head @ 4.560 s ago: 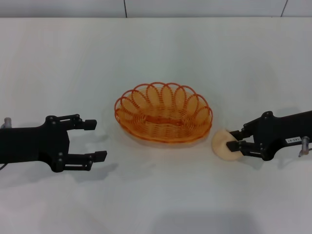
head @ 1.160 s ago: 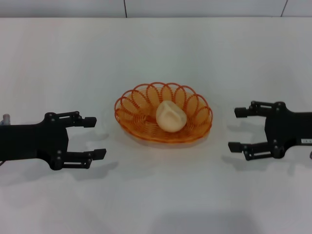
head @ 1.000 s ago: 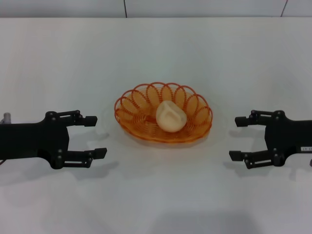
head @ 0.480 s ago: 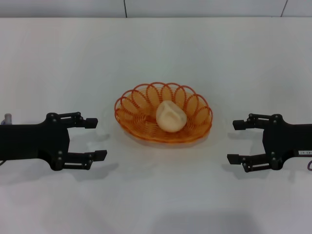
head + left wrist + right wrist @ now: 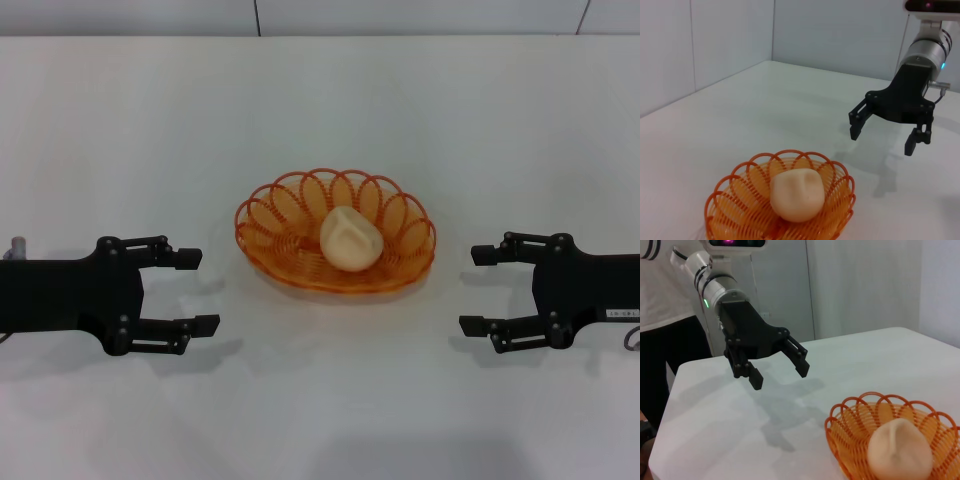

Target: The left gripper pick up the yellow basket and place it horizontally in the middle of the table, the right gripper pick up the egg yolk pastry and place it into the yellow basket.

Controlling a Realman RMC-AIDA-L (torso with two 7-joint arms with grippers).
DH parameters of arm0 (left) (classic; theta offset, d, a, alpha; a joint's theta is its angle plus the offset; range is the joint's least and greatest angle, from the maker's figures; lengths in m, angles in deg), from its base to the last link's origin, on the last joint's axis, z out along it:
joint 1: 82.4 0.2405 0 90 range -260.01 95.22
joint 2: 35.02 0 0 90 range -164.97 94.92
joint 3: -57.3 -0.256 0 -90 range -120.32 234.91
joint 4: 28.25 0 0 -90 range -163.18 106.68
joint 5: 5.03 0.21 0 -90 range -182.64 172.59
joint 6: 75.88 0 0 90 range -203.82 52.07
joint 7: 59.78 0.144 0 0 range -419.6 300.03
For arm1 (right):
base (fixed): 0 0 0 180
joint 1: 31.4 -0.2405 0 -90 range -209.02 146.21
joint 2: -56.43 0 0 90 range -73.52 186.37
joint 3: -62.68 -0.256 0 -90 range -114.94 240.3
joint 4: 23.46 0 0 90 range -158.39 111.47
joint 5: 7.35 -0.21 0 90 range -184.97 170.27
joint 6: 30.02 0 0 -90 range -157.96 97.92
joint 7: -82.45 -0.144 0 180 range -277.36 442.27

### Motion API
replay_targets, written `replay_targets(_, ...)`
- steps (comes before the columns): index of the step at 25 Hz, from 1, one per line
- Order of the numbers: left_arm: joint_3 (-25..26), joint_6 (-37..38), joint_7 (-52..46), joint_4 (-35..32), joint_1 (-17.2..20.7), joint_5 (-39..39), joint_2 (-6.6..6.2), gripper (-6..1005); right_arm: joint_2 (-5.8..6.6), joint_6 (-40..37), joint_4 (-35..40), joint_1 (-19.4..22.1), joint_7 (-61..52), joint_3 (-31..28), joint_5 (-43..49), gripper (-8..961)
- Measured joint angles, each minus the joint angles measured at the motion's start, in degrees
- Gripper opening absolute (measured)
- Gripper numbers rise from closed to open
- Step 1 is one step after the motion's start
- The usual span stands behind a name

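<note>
The yellow basket (image 5: 300, 255) lies lengthwise across the middle of the white table (image 5: 320, 110). The egg yolk pastry (image 5: 351, 238) rests inside it, right of its centre. Basket (image 5: 725, 200) and pastry (image 5: 796, 194) also show in the left wrist view, and basket (image 5: 850, 440) and pastry (image 5: 900, 450) in the right wrist view. My left gripper (image 5: 196, 290) is open and empty, left of the basket and apart from it. My right gripper (image 5: 478, 290) is open and empty, right of the basket and apart from it.
A grey wall with a dark seam (image 5: 256, 17) runs behind the table's far edge. A person in a white top and dark trousers (image 5: 665, 315) stands beyond the table in the right wrist view.
The pastry, earlier held by my right gripper beside the basket, now lies in the basket. My right gripper has let go and drawn back right. My left gripper has barely moved.
</note>
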Motion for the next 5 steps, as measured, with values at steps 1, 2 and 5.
replay_targets(1, 0.0, 0.0, 0.0, 0.0, 0.0, 0.0, 0.0, 807, -0.04, 0.0, 0.0, 0.0, 0.0, 0.0, 0.0, 857)
replay_targets(2, 0.0, 0.0, 0.0, 0.0, 0.0, 0.0, 0.0, 807, -0.05, 0.0, 0.0, 0.1, 0.0, 0.0, 0.0, 857)
replay_targets(5, 0.0, 0.0, 0.0, 0.0, 0.0, 0.0, 0.0, 807, -0.1, 0.0, 0.0, 0.1, 0.0, 0.0, 0.0, 857)
